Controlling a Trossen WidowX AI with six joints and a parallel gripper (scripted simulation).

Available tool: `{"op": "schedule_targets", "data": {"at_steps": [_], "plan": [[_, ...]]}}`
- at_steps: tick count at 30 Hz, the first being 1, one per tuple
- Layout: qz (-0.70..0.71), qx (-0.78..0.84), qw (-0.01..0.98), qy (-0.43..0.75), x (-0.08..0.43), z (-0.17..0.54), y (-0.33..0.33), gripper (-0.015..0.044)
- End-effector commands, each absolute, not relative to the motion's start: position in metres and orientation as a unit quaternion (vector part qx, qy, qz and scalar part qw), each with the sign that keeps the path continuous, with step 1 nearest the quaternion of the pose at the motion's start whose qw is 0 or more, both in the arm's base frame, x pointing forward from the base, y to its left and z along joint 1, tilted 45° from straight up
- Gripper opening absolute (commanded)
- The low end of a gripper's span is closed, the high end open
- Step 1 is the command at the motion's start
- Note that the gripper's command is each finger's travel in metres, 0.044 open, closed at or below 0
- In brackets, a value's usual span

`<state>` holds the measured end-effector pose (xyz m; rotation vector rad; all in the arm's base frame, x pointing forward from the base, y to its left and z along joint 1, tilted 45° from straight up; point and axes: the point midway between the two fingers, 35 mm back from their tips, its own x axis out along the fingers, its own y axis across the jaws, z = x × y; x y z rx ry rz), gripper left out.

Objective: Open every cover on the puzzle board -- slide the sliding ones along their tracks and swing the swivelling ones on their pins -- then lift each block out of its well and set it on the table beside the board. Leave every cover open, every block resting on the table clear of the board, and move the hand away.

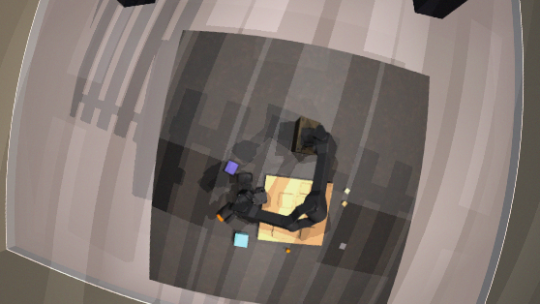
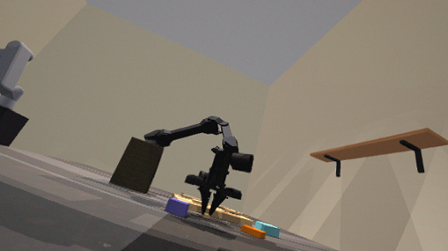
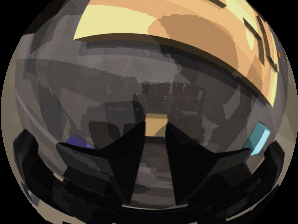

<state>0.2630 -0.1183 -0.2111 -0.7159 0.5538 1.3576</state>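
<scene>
My gripper (image 2: 208, 213) (image 3: 155, 126) is shut on a small tan block (image 2: 206, 215) (image 3: 156, 121), low at the table beside the board; whether the block touches the table is unclear. The puzzle board (image 1: 265, 233) (image 2: 234, 218) (image 3: 112, 22) is pale yellow and orange. My arm hides part of it, and its covers and wells are too small to tell apart. A purple block (image 1: 231, 167) (image 2: 177, 207) (image 3: 79, 142), a cyan block (image 1: 241, 239) (image 2: 267, 229) (image 3: 259, 139) and an orange block (image 1: 220, 218) (image 2: 253, 231) rest on the table clear of the board.
Small pale pieces (image 1: 346, 191) (image 1: 345, 203) (image 1: 343, 246) lie beyond the board's right side, and a tiny orange piece (image 1: 287, 251) lies by its lower edge. The arm's base stands on a dark block (image 2: 136, 165) behind the board. A shelf (image 2: 382, 145) is on the wall.
</scene>
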Motion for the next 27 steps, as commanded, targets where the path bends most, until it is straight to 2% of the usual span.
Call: {"op": "schedule_targets", "data": {"at_steps": [1, 14, 27], "plan": [[0.606, -0.320, 0.685, 0.247, 0.263, -0.211, -0.118, 0.0106], [0.606, -0.320, 0.685, 0.247, 0.263, -0.210, -0.120, 0.0440], [0.605, -0.318, 0.686, 0.249, 0.258, -0.181, -0.148, 0.0440]]}}
